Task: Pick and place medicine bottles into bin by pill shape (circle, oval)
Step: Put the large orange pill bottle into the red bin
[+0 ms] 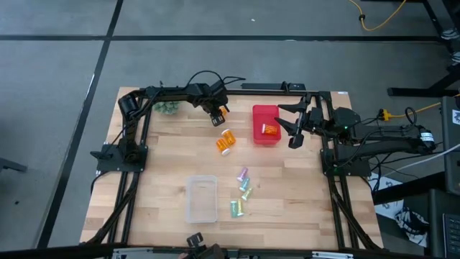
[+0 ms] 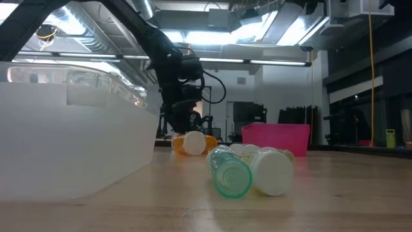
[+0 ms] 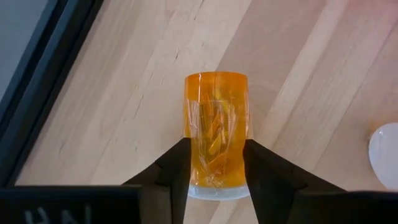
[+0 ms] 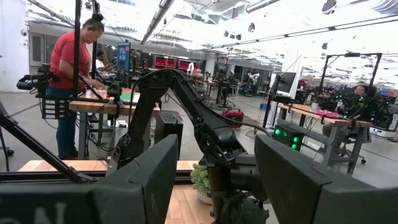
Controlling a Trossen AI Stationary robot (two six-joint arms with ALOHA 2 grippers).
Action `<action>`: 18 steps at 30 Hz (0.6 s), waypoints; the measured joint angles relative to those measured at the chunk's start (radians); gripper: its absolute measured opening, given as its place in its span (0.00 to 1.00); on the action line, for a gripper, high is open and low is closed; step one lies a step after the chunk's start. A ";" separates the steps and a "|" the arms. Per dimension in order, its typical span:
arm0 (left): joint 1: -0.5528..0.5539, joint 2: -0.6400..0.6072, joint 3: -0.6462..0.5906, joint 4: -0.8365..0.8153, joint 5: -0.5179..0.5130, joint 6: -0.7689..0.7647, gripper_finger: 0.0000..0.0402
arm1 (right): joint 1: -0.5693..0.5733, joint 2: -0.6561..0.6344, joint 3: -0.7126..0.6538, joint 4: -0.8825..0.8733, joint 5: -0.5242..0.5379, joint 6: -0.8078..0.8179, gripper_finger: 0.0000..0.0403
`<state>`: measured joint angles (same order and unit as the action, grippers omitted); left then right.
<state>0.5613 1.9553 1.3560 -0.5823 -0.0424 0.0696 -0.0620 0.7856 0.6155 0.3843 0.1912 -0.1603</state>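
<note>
My left gripper is at the table's far middle, shut on an orange bottle with a white cap; it also shows in the low view. Two more orange bottles lie on their sides on the wood just nearer. Another orange bottle lies in the red bin. Five pastel bottles lie on their sides right of the clear bin. My right gripper hangs open and empty right of the red bin, its fingers wide apart. My left gripper pinches the orange bottle's body near its capped end between its two fingers, one on each side. The fingers come from above, pointing down, and lie across the bottle. The bottle lies level; whether it is clear of the wood does not show.
A spiky green ball sits at the far left behind the left arm. A white cap of a neighbouring bottle lies close to the held one. Bare wood lies left of the clear bin and at the near right. People stand in the room beyond.
</note>
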 joint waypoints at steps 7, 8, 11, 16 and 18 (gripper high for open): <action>0.000 0.002 -0.002 -0.004 0.004 -0.041 0.44 | 0.000 0.000 0.000 0.000 0.000 0.001 0.54; 0.000 0.003 -0.002 -0.006 0.005 -0.041 0.46 | 0.000 0.000 0.000 0.000 0.000 0.001 0.54; 0.000 0.004 -0.003 -0.009 0.005 -0.041 0.52 | 0.000 0.000 0.000 0.000 0.000 0.001 0.54; 0.000 0.004 -0.003 -0.004 0.005 -0.041 0.57 | 0.000 0.000 0.000 0.000 0.000 0.001 0.54; 0.000 0.007 -0.005 0.001 0.005 -0.037 0.57 | 0.000 0.000 0.000 0.000 0.000 0.001 0.54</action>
<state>0.5613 1.9622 1.3508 -0.5817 -0.0374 0.0327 -0.0622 0.7856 0.6155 0.3843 0.1911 -0.1593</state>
